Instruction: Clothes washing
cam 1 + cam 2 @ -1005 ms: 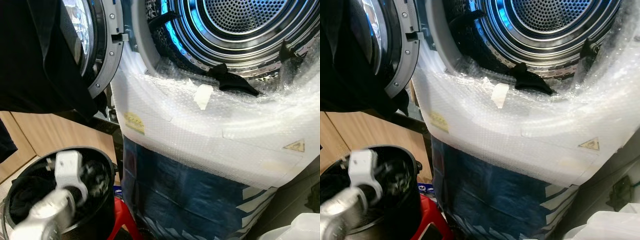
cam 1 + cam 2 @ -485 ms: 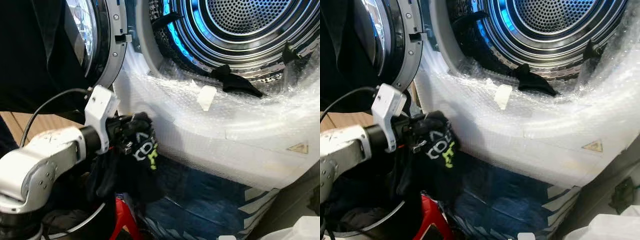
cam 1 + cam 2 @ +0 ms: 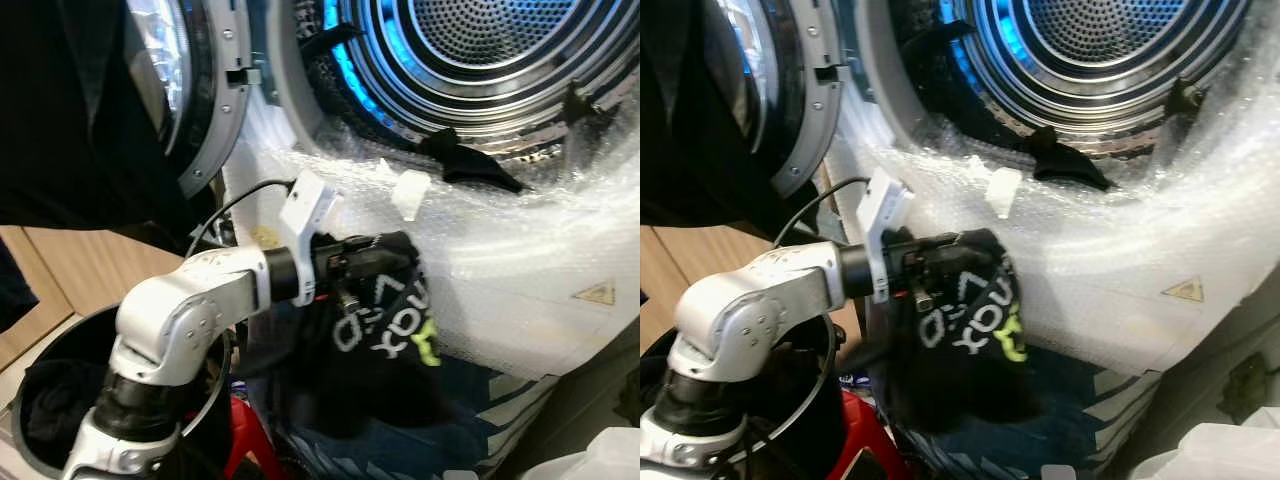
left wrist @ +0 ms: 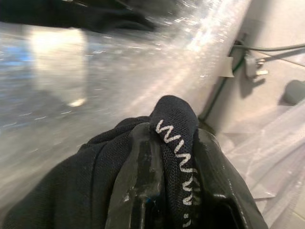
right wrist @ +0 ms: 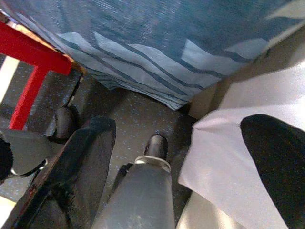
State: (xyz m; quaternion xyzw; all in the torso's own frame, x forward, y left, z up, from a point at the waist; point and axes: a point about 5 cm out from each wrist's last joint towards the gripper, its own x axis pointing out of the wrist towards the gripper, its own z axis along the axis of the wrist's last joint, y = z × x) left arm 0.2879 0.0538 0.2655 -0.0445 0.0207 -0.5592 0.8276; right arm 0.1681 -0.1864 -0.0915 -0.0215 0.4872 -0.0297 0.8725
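Note:
My left gripper (image 3: 372, 262) is shut on a black garment (image 3: 385, 340) with white and yellow-green lettering. It holds the garment against the bubble-wrapped front of the washing machine (image 3: 500, 250), just below the open drum (image 3: 490, 40). In the left wrist view the black fingers (image 4: 138, 167) pinch a fold of the garment (image 4: 174, 124). A black piece of clothing (image 3: 470, 165) lies on the drum's lower lip. The black laundry basket (image 3: 40, 350) stands at lower left with dark clothes in it. My right gripper (image 5: 181, 157) hangs open above the floor.
The machine's door (image 3: 205, 100) stands open to the left, with dark cloth (image 3: 70, 120) draped in front of it. A red stool (image 3: 245, 440) stands beside the basket. A wooden cabinet (image 3: 100, 270) is at left and a white plastic item (image 3: 600, 455) at lower right.
My left arm came up out of the basket with the black garment and carried it right and upward, to the machine's front below the drum opening.

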